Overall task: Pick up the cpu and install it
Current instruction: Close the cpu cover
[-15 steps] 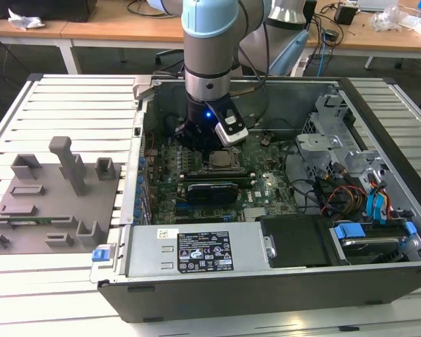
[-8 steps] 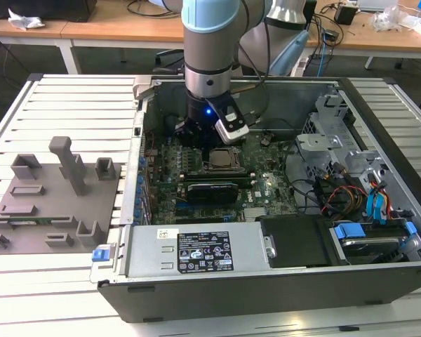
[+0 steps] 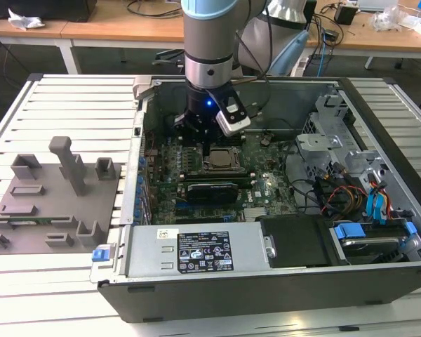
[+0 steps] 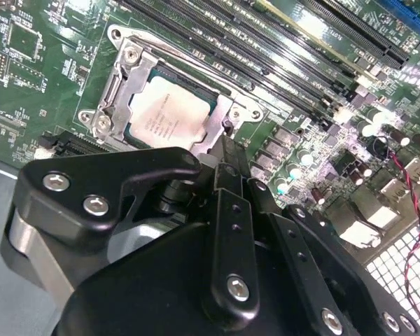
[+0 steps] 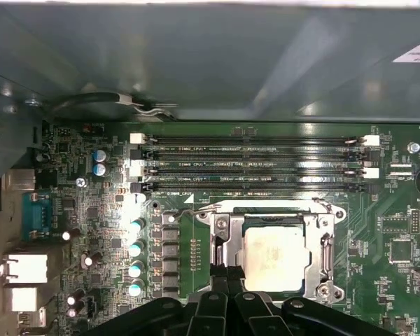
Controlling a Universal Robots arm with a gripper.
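Hovering low over the motherboard (image 5: 399, 231), the pincer (image 5: 228, 274) looks pressed together w/ nothing between its tips, which sit just beside the socket frame (image 5: 222, 231) in both wrist views. The cpu (image 5: 275, 257) isn't in the pincer: it lies flat inside that frame, silver top up, apart from the tips. In the exterior view the chip is at approx 5 o'clock from the pincer, near the middle of the board. Memory slots (image 5: 252, 164) run just beyond the socket, w/ capacitors (image 5: 136, 245) close by. Further out, the open computer case (image 3: 281, 281) rests on the slatted bench (image 3: 70, 91); a grey tray (image 3: 28, 210) of plastic blocks sits at 9 o'clock from the case, almost touching it

Judging the job: chip prob already seated, or nearly. Risks from here: tips this near the frame could clip it, or drag across the chip, if the arm shifts sideways; pressing down on a chip that's not square in the socket would bend the contacts underneath. Can't tell whether the frame is latched, so an unlocked cpu could slide if nudged
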